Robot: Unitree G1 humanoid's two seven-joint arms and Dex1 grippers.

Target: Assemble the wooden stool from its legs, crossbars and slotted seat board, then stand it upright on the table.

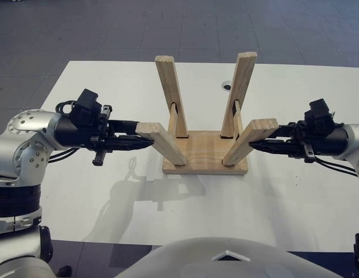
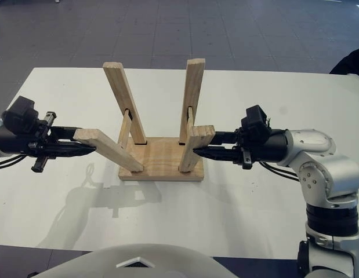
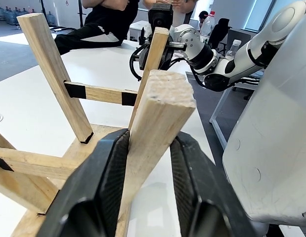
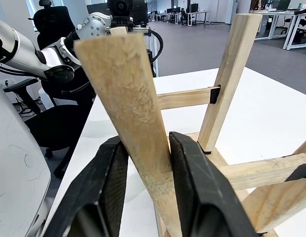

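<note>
White table point(image 1: 98, 191), matte, with a small round cable hole point(image 1: 227, 86) near the far edge. Grey tiled floor point(image 1: 109, 29) beyond it. The wrist views show an office behind: black chair point(image 4: 49, 19), desks point(image 4: 192, 17).

Nothing else lies near the stool on the table. Each arm comes in from its own side, so the near legs are partly covered by the grippers.

Left gripper point(image 1: 143, 142) is at table-left, its fingers point(image 3: 110, 173) pinching the upper end of the near-left leg point(image 1: 165, 145) from both sides.

Stool point(image 1: 205, 133) sits mid-table, upside down. The seat board point(image 1: 205, 155) lies flat on the table and the four legs point up and splay outward. Far-left leg point(image 1: 170, 92) tilts left, far-right leg point(image 1: 240, 87) tilts right. The two near legs lean out and towards the robot. Crossbars point(image 3: 98, 93) with dark ends run level between neighbouring legs.

Right gripper point(image 1: 254, 145) is at table-right, its fingers point(image 4: 192, 173) clamped on the upper end of the near-right leg point(image 1: 249, 142).
</note>
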